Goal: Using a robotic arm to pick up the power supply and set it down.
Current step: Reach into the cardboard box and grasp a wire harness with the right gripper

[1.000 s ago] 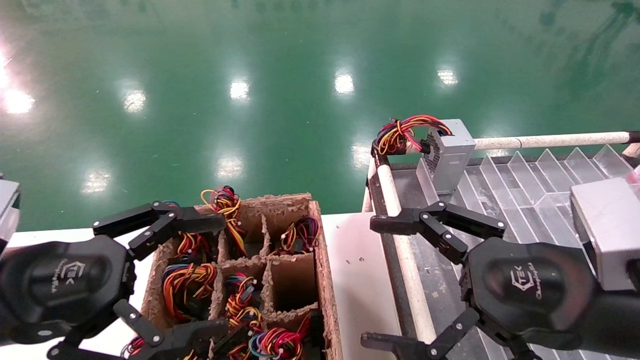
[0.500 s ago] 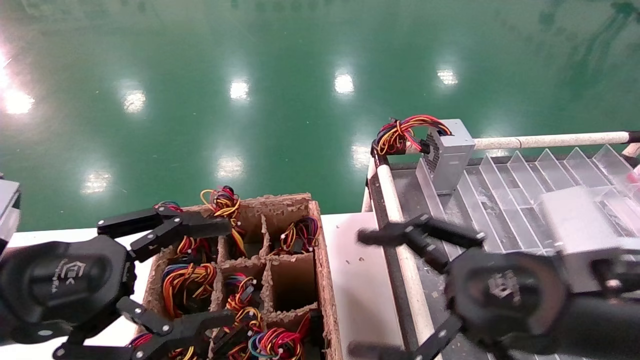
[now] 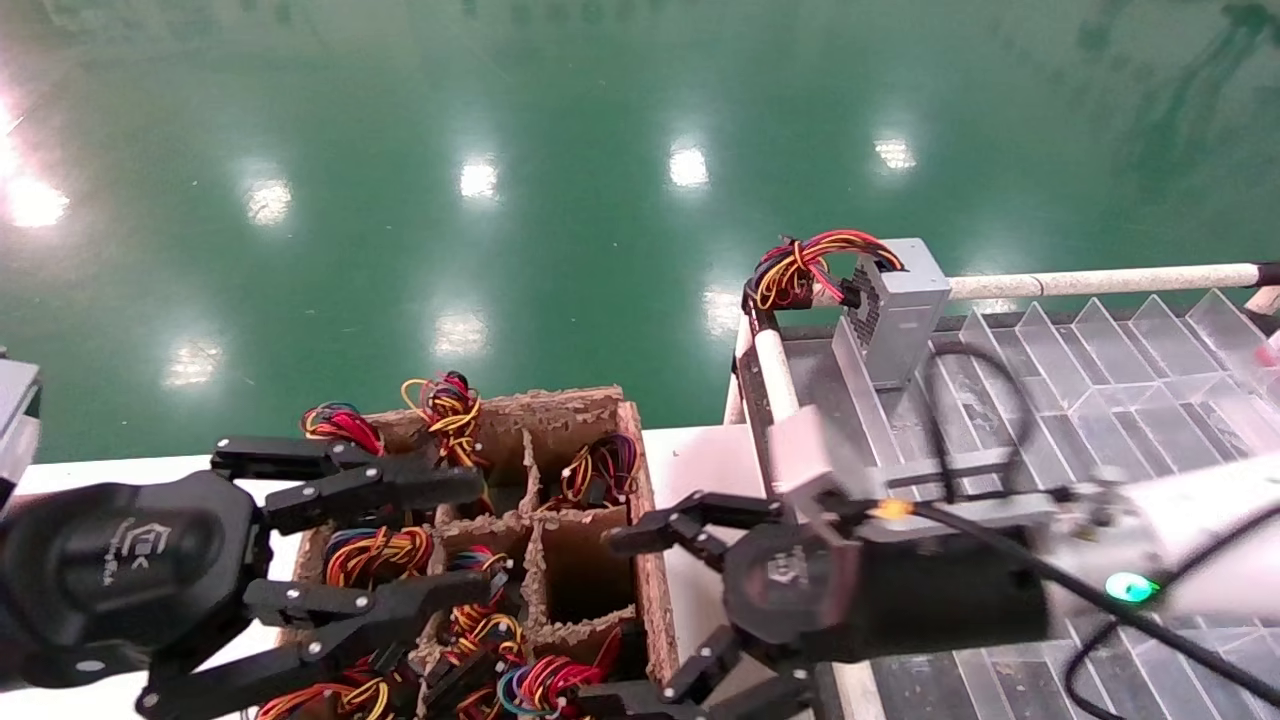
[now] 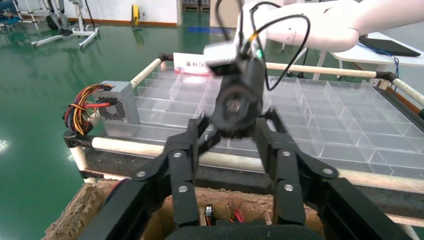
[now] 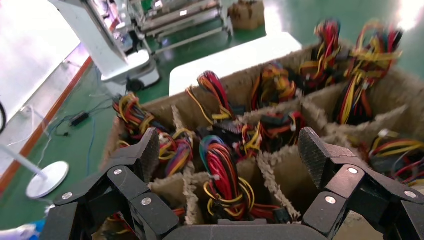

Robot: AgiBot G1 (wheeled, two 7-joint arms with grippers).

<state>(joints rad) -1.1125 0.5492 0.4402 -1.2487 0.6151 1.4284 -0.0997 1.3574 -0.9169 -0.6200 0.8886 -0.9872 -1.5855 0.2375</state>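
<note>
Over the right edge of the cardboard crate hangs my right gripper, fingers spread wide and holding nothing. My wrist camera looks straight into the crate's cells: the power supply I judge I am after sits in the cell just under my palm, its grey body hidden and only its tied wire bundle of red, yellow and black leads standing up between my two fingertips. The cell beside the crate's right wall, seen from the head, is empty. One power supply already placed stands upright in the clear divided tray, well to the right of the crate.

To do this well, I should centre over one cell only, keep my fingers clear of the frayed cardboard dividers, and go down far enough to close on the metal box rather than on loose wires, which I judge would slip or tug neighbouring bundles. A straight lift should free the leads.

My left gripper hovers over the crate's left cells, half closed and empty; I should mind it, since both hands crowd the same crate.
</note>
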